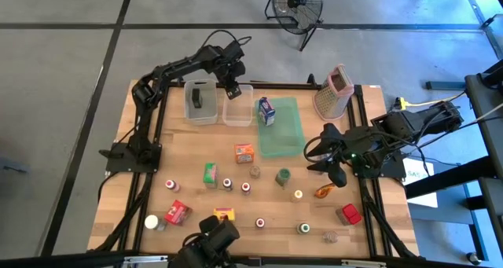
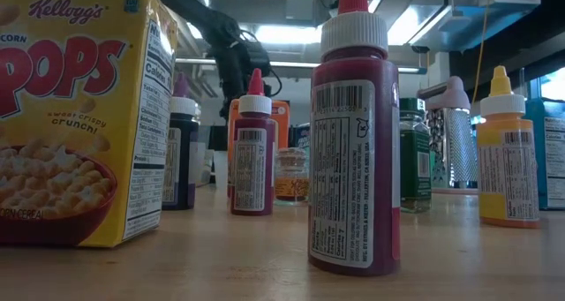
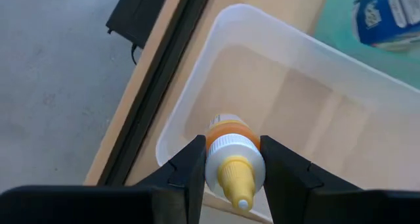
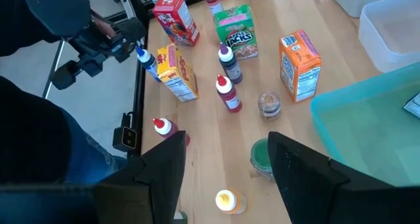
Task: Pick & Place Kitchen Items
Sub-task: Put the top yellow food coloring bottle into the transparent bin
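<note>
Right in front of you in the low view, the yellow cereal box is cut off at the picture's left edge, and the dark-red squeeze bottle with its ribbed white cap stands tall beside it. Behind them a smaller red bottle, a green-lidded jar and a yellow bottle crowd together, hiding most of the orange carton at mid-desk. Your right gripper hangs near the desk's right edge, its jaws standing apart with nothing between them. The flat green tray holds a blue carton. At the far edge your left gripper clamps a yellow-tipped, white-capped bottle, nozzle toward the camera, over the empty clear plastic bin. The neighbouring bin holds something dark you can't make out. The perforated metal grater stands at the far right corner.
</note>
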`<move>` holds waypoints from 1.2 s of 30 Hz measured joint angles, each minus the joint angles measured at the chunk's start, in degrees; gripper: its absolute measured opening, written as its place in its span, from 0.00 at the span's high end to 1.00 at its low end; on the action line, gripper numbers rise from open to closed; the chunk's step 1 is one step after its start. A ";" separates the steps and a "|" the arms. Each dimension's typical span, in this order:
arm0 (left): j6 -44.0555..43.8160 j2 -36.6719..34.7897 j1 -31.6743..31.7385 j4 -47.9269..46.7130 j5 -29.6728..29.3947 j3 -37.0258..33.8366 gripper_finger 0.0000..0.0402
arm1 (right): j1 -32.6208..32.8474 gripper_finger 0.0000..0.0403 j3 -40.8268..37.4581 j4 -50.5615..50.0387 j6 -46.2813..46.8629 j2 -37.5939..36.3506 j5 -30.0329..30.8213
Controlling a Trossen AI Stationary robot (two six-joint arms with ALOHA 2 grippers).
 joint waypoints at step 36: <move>-1.03 -0.02 0.04 1.77 -2.44 -2.64 0.68 | 0.02 0.52 0.00 -0.12 -0.01 0.00 0.11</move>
